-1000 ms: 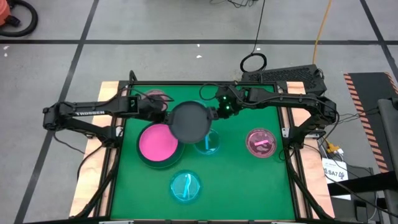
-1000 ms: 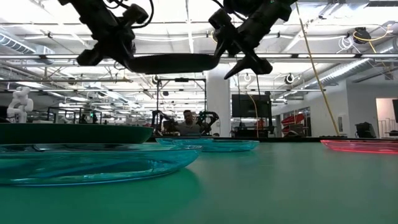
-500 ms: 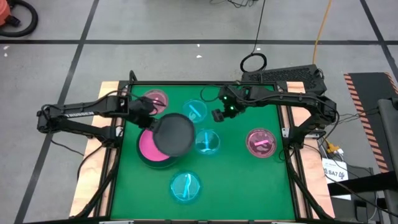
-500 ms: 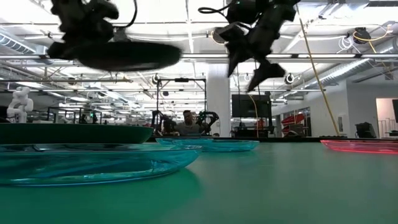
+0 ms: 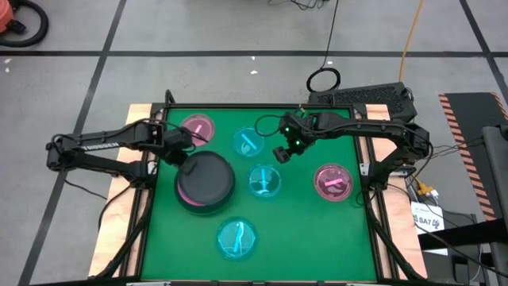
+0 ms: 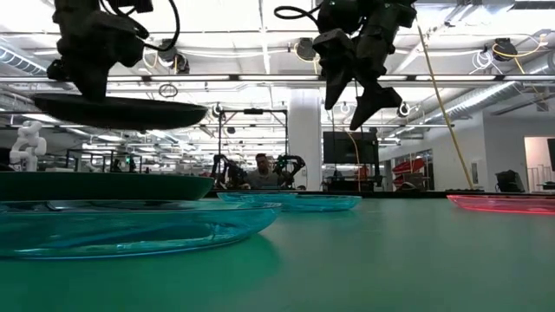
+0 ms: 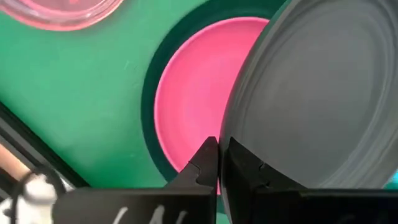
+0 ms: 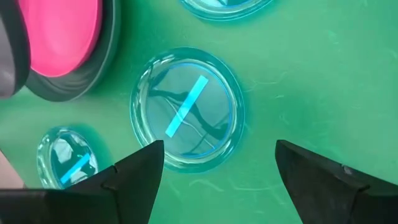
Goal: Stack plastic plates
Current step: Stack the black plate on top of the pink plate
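Dark grey plate [image 5: 206, 176] now over pink plate [image 7: 193, 93], left gripper [image 5: 181, 151] clenched on it; right gripper [image 5: 283, 148] released.

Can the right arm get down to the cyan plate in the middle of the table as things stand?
Probably yes. The right gripper hangs open just beside the middle cyan plate, with nothing lying on the plate; the left gripper holds its grey plate off to the side.

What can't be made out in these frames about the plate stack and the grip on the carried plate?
- Bright pink plate: high view, mostly covered by the dark grey plate carried above it.
- Bottom grey plate: left wrist view shows only a dark rim around the pink one.
- Left gripper: shut on the carried plate's edge; its contact is hidden in the high view.
- Right gripper: open, empty, above a cyan plate.
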Motion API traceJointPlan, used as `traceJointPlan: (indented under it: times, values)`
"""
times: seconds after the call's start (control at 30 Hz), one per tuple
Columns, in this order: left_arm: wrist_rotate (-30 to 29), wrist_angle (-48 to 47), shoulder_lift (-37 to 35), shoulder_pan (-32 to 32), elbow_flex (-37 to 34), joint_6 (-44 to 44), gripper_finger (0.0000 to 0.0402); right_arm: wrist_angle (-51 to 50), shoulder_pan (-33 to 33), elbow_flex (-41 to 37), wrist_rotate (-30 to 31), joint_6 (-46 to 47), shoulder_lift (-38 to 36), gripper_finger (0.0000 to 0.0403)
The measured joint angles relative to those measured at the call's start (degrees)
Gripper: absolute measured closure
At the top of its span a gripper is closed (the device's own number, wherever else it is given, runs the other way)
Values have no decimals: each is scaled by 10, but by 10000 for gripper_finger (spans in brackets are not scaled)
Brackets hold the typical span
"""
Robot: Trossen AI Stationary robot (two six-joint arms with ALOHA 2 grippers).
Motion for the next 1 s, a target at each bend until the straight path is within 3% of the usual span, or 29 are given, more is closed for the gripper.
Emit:
traceJointPlan:
  times: [0.3,0.57,0.83,1.0]
  values:
    - [-16,23,0,32,-68,125,391,8,25,0,13,-13,0,101]
    - [-12,87,0,51,-125,137,388,11,44,0,33,-9,0,101]
    - [-21,100,0,54,-130,124,351,13,44,0,44,-8,16,102]
    - [-21,98,0,54,-130,108,306,18,44,0,45,9,61,117]
